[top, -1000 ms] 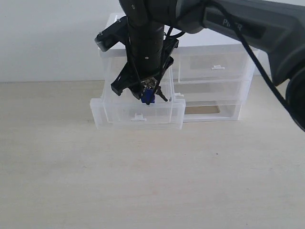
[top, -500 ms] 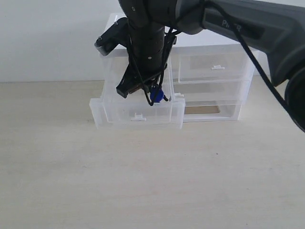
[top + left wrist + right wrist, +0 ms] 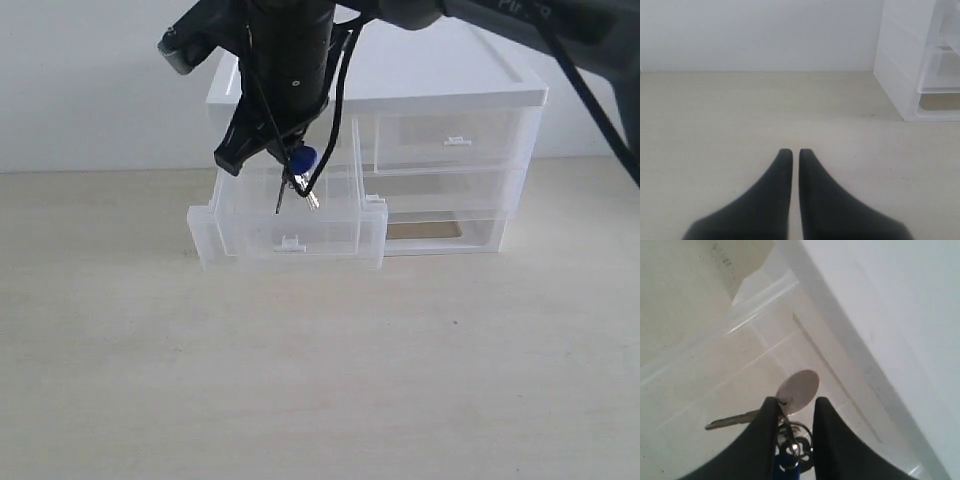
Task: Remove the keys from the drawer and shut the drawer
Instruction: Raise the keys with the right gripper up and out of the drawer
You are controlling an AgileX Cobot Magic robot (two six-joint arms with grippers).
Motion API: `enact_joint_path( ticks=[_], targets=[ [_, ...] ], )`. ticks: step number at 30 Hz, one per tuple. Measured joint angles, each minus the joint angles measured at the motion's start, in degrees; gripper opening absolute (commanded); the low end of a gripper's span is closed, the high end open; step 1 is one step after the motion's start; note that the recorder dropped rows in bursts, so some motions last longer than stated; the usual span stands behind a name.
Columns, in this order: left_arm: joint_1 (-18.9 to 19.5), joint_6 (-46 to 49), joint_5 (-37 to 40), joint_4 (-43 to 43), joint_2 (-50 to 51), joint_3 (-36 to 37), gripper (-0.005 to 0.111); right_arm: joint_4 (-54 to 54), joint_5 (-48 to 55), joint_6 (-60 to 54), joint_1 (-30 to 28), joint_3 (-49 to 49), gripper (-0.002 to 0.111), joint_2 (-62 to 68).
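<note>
The keys [image 3: 297,188] hang from my right gripper [image 3: 292,165], which is shut on their ring, with the blue fob [image 3: 302,158] at the fingertips. They dangle above the inside of the drawer [image 3: 290,242], which stands pulled out at the unit's upper left. In the right wrist view the gripper [image 3: 796,402] pinches the ring, and a round silver key head [image 3: 799,385] and the fob [image 3: 786,466] show between the fingers. My left gripper [image 3: 791,151] is shut and empty over bare table, away from the unit.
The white-topped drawer unit [image 3: 450,90] stands at the back of the table, with the twin drawer [image 3: 455,140] shut at upper right and the full-width drawer [image 3: 450,232] slightly out below. The left wrist view shows the unit's side [image 3: 900,60].
My right gripper has risen and shifted slightly left with the keys, lifting them from down inside the drawer to hang above it. The drawer has stayed open.
</note>
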Motion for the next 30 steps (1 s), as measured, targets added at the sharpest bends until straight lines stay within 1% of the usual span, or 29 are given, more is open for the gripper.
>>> enact_joint_path(
  ticks=[13,16,22,30],
  targets=[
    [0.0,0.0,0.0,0.0,0.0,0.0,0.004,-1.0,-0.2,0.0,1.8,0.0,0.0,-7.4],
    [0.0,0.0,0.0,0.0,0.0,0.0,0.004,-1.1,0.6,0.0,3.0,0.0,0.0,-9.8],
    [0.0,0.0,0.0,0.0,0.0,0.0,0.004,-1.5,1.9,0.0,6.7,0.0,0.0,-14.5],
    [0.0,0.0,0.0,0.0,0.0,0.0,0.004,-1.6,3.2,0.5,13.9,1.7,0.0,-19.5]
  ],
)
